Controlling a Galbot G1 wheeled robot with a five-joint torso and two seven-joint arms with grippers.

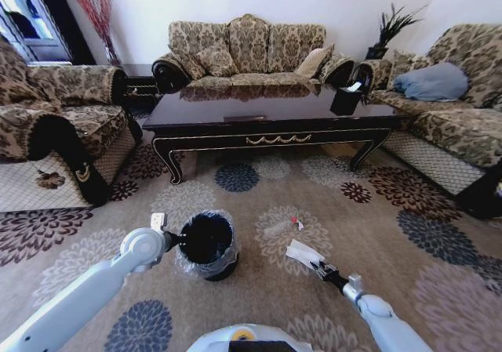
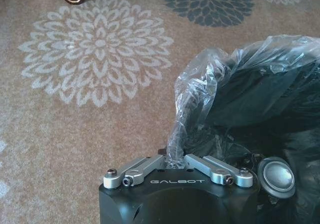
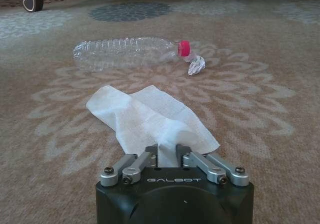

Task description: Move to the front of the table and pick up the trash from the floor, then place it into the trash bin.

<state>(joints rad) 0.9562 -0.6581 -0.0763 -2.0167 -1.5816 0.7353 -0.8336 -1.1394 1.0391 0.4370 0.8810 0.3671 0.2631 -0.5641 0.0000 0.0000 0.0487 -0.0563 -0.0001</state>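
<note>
The black trash bin (image 1: 205, 246), lined with a clear bag (image 2: 200, 84), stands on the patterned floor (image 1: 259, 289) in front of the dark table (image 1: 267, 105). My left gripper (image 1: 174, 241) (image 2: 174, 160) is shut on the bin's rim and bag. My right gripper (image 1: 320, 269) (image 3: 167, 153) is low over the carpet, closing on one edge of a white paper sheet (image 1: 301, 252) (image 3: 145, 114); the rest of the sheet lies on the carpet. Beyond it lie a clear bottle (image 1: 278, 228) (image 3: 125, 52) with a red cap and a small crumpled wrapper (image 3: 196, 65).
Patterned sofas flank the table: one on the left (image 1: 55, 132), one at the back (image 1: 243, 50), one on the right (image 1: 447, 117). A black tissue box (image 1: 345, 99) sits on the table's right end. Curved table legs (image 1: 172, 168) stand on the carpet.
</note>
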